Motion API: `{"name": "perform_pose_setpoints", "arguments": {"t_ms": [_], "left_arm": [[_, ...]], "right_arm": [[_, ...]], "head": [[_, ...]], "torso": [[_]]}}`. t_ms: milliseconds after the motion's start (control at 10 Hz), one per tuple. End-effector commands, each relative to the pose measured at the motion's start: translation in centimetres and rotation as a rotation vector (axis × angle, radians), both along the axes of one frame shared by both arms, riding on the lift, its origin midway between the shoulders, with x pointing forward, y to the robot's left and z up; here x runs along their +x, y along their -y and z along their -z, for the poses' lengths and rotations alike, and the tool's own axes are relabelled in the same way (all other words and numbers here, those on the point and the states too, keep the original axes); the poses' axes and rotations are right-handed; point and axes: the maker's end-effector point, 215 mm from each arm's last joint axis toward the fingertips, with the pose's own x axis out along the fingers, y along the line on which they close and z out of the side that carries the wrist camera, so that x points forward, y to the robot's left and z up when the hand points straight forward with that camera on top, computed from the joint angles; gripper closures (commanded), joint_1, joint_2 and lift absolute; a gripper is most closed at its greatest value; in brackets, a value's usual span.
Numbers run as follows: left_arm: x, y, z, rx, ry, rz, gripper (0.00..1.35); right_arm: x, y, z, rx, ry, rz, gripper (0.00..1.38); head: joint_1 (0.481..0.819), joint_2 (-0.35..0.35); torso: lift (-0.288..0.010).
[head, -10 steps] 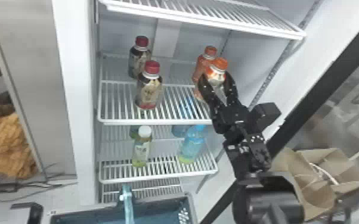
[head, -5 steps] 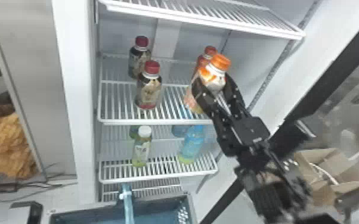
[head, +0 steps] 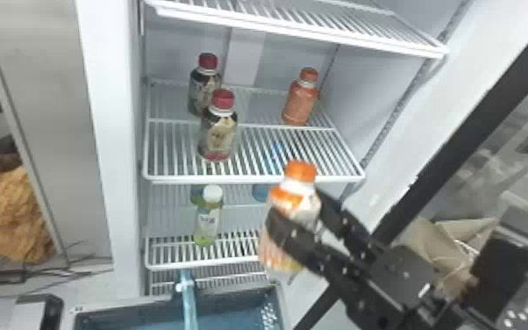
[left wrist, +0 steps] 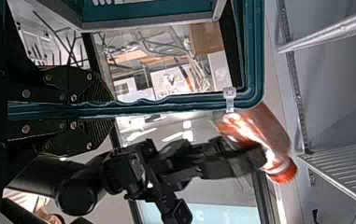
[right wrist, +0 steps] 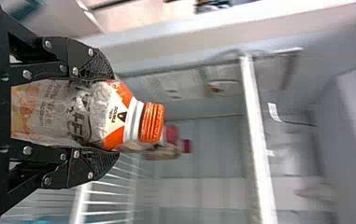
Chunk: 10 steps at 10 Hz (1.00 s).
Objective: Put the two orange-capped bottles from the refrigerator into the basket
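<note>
While near wire shelves (head: 250,178), cardboard (head: 473,230) beyond, right gripper (head: 297,207) tight around orange-capped bottle (head: 287,197), left gripper (left wrist: 112,109) around basket (left wrist: 255,51).

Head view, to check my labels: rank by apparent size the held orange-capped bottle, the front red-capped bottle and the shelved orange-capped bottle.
1. Held orange-capped bottle
2. Front red-capped bottle
3. Shelved orange-capped bottle

basket (head: 232,302) cut off by head view's bottom edge, rear red-capped bottle (head: 202,87) partly hidden
</note>
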Motion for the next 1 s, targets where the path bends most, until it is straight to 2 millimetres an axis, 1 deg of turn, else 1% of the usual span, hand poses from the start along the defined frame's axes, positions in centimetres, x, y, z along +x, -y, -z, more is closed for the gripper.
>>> {"name": "perform_pose_setpoints", "arguments": {"t_ms": [0, 100, 200, 400, 500, 600, 800, 900], "left_arm": [[-0.2, 0.1, 0.0, 0.005, 0.003, 0.011, 1.2], [-0.2, 0.1, 0.1, 0.005, 0.003, 0.011, 1.2], [-0.3, 0.2, 0.1, 0.005, 0.001, 0.015, 1.2], [-0.2, 0.1, 0.2, 0.008, 0.0, 0.011, 1.2], [-0.3, 0.1, 0.2, 0.011, -0.001, 0.012, 1.2], [-0.3, 0.1, 0.2, 0.011, -0.001, 0.012, 1.2], [-0.3, 0.1, 0.2, 0.009, 0.0, 0.013, 1.2], [-0.3, 0.1, 0.2, 0.008, 0.0, 0.012, 1.2]], "right_arm": [[-1.9, 0.5, 3.3, -0.032, -0.143, -0.019, 0.75], [-2.8, -0.1, 3.7, -0.03, -0.18, -0.049, 0.75], [-3.9, 0.0, 4.7, -0.045, -0.237, -0.075, 0.75], [-7.7, -0.2, 9.8, -0.039, -0.466, -0.115, 0.75], [-9.3, -0.3, 11.4, -0.03, -0.552, -0.125, 0.75], [-10.2, -0.9, 12.1, -0.012, -0.602, -0.138, 0.75], [-11.0, -1.6, 12.7, -0.003, -0.64, -0.16, 0.75], [-10.6, -1.8, 12.3, -0.001, -0.628, -0.169, 0.75]], "head": [[0.695, -0.35], [0.695, -0.35], [0.695, -0.35], [0.695, -0.35], [0.695, -0.35], [0.695, -0.35], [0.695, -0.35], [0.695, -0.35]], "torso": [[-0.04], [-0.04], [-0.04], [-0.04], [-0.04], [-0.04], [-0.04], [-0.04]]}}
